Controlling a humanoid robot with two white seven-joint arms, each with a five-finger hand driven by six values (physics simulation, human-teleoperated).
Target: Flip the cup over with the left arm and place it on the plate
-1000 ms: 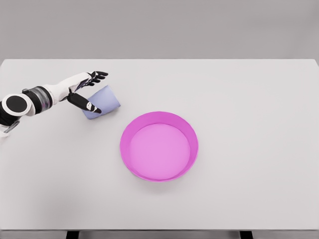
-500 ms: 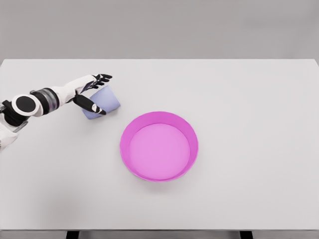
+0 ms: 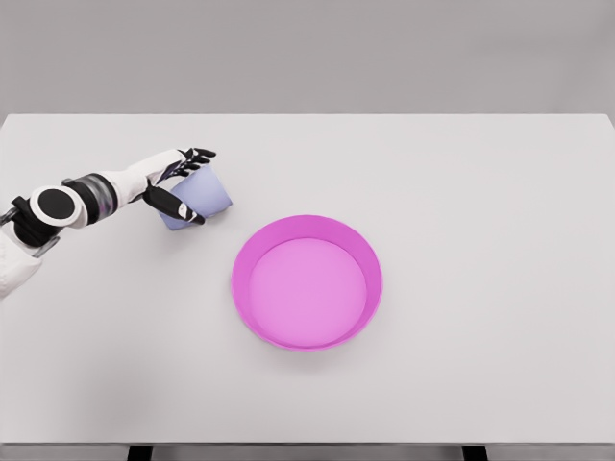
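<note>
Head view: the black fingers (image 3: 197, 154) of the left hand (image 3: 171, 178) are spread around the cup (image 3: 204, 195), with the upper fingers reaching over its far side and the thumb (image 3: 176, 205) lying along its near side. The fingers bracket the cup loosely; whether they press on it cannot be told. The cup is pale lavender-blue, lies tilted on its side on the desk (image 3: 461, 182), and sits in the left half of the desk surface. The left arm (image 3: 82, 197) enters from the picture's left edge, white with dark joint rings. The plate (image 3: 307, 281), magenta with a raised rim, rests on the desk right of and nearer than the cup, apart from it.
</note>
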